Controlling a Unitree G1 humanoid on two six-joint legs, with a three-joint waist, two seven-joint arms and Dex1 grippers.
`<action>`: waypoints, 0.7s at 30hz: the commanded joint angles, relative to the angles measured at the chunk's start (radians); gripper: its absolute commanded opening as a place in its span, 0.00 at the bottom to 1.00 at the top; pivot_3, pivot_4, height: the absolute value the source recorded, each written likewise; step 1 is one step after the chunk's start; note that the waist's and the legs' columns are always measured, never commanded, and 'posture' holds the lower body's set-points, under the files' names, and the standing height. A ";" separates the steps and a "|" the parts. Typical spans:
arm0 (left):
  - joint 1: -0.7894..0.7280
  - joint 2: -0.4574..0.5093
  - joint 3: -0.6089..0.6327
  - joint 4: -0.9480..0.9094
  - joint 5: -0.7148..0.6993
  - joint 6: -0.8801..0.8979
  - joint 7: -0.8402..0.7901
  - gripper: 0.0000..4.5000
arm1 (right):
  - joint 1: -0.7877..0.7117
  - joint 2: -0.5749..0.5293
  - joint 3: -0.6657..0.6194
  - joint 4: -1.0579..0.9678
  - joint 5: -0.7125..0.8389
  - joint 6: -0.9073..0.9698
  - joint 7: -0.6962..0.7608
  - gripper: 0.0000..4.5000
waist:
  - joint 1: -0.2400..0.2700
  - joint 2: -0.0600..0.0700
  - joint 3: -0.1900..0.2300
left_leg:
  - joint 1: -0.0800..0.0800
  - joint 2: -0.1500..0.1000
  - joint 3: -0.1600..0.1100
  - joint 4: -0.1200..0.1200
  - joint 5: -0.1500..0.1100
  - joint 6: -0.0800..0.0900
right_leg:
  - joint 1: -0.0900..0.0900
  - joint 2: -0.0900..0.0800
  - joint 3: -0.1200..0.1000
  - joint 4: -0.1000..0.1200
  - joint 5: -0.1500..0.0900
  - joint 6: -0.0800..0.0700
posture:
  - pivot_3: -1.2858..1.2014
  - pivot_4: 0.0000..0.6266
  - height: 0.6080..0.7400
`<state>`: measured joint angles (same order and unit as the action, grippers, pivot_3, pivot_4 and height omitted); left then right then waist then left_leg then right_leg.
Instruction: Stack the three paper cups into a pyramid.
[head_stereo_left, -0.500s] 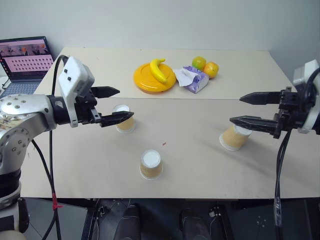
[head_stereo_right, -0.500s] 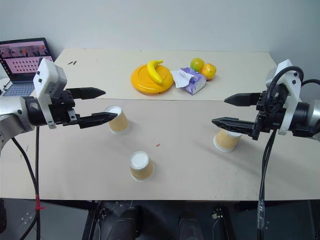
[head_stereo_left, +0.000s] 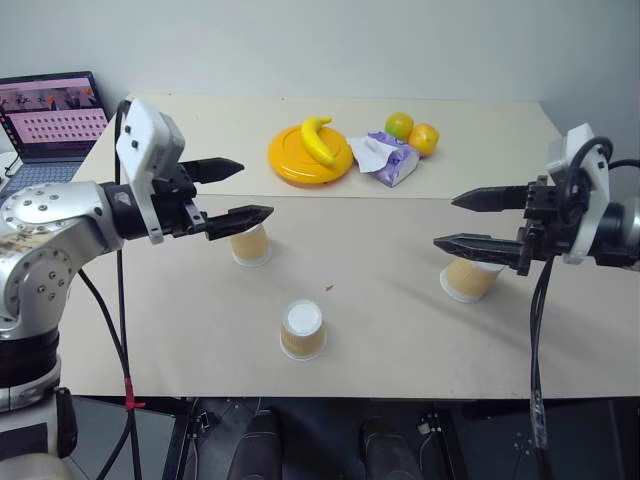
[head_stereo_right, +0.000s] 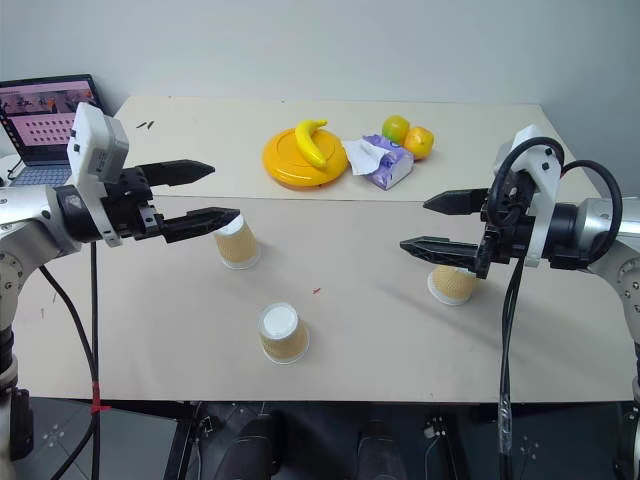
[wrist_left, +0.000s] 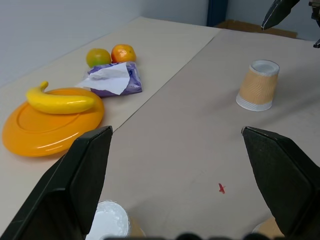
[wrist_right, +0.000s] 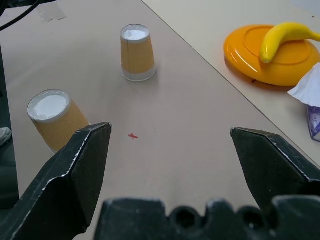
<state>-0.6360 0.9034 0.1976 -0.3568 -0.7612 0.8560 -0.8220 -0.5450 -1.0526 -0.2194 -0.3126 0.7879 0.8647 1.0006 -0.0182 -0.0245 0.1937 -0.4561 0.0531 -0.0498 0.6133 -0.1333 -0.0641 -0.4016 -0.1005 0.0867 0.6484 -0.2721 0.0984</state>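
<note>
Since the earlier picture, your two arms have come a little inward over the table (head_stereo_left: 400, 340), and the cups have not moved. So the task is still at its beginning: no cup is lifted and nothing is stacked yet.

I take the small red mark (head_stereo_left: 328, 288) on the table as landmark. The first cup (head_stereo_left: 250, 244) stands upside down to the left of the mark and a little farther from you. The second cup (head_stereo_left: 302, 329) stands upside down on the near side of the mark, slightly to the left. The third cup (head_stereo_left: 468, 279) stands to the right of the mark, well apart from the other two.

Your left gripper (head_stereo_left: 240, 191) is wide open and holds nothing. It hangs above the first cup, and its lower finger passes just over the white base, but I cannot tell if it touches. Your right gripper (head_stereo_left: 448, 221) is also wide open and empty. Its lower finger passes in front of the third cup, which lies just below and behind the fingertips.

I think the next move asks you to lower one gripper so the fingers come on both sides of its nearest cup.
</note>
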 joint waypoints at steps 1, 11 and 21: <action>-0.016 0.012 0.021 -0.013 -0.008 -0.023 -0.023 0.98 | -0.019 -0.013 -0.022 -0.004 -0.005 -0.021 0.009 1.00 | 0.000 0.000 0.000 | 0.000 0.000 0.000 0.000 0.000 0.000 | 0.000 0.000 0.000 0.000 0.000 0.000 | 0.52 0.24 0.94; 0.008 0.010 0.002 -0.026 -0.022 -0.011 -0.068 0.98 | 0.000 -0.021 -0.029 -0.003 -0.016 -0.023 0.032 1.00 | 0.000 0.000 0.000 | 0.000 0.000 0.000 0.000 0.000 0.000 | 0.000 0.000 0.000 0.000 0.000 0.000 | 0.52 0.24 0.94; 0.014 0.018 -0.071 -0.058 0.028 -0.081 -0.143 0.98 | 0.050 -0.049 -0.044 0.014 -0.035 -0.039 0.072 1.00 | 0.002 0.000 0.000 | 0.000 0.000 0.000 0.001 0.000 0.000 | 0.000 0.000 0.000 0.000 0.000 0.000 | 0.52 0.24 0.94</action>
<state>-0.6080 0.9289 0.1363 -0.3774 -0.7463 0.8260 -0.9515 -0.4902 -1.0811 -0.2231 -0.2862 0.7489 0.8466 1.0608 -0.0162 -0.0245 0.1937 -0.4561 0.0530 -0.0499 0.6141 -0.1333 -0.0641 -0.4012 -0.1004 0.0867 0.6486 -0.2721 0.0983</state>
